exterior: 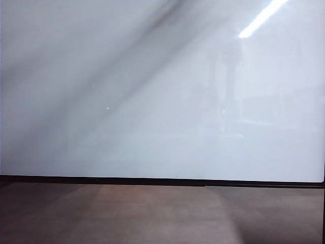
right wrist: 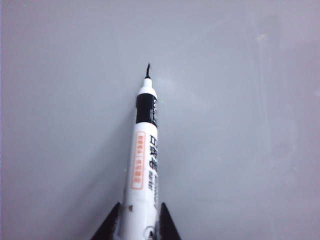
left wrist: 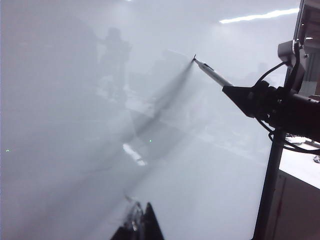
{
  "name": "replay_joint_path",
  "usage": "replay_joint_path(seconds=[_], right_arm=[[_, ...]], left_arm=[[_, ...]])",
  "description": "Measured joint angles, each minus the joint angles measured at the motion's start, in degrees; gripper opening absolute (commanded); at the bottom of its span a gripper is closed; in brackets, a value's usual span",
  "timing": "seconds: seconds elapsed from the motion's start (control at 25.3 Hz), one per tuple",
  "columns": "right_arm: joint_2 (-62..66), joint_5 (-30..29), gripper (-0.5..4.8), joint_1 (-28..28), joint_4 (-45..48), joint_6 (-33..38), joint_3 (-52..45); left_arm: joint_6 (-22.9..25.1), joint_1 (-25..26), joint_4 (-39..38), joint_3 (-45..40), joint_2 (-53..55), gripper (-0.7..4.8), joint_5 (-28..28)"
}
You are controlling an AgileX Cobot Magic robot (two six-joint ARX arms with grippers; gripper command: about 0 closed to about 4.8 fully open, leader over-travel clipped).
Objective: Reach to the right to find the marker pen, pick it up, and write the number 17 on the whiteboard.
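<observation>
Your right gripper (right wrist: 136,225) is clamped on the lower barrel of the marker pen (right wrist: 142,160), which leaves the uncapped tip free to write. The pen's long axis runs straight out from the jaws toward the whiteboard (exterior: 127,101), tip first and meeting the glossy surface, where a tiny black mark sits at the nib. Your left gripper (left wrist: 140,225) hangs near the board, away from the pen; it is closed on nothing.
</observation>
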Motion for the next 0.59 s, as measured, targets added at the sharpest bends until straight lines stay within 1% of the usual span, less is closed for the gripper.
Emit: replay_joint_path(seconds=[0.16, 0.59], right_arm=[[0.1, 0.0, -0.05, 0.0, -1.0, 0.0, -0.5], [2.1, -0.1, -0.05, 0.0, -1.4, 1.5, -5.5]], left_arm=[[0.0, 0.0, 0.0, 0.0, 0.0, -0.05, 0.0], [0.0, 0.0, 0.0, 0.0, 0.0, -0.05, 0.0]])
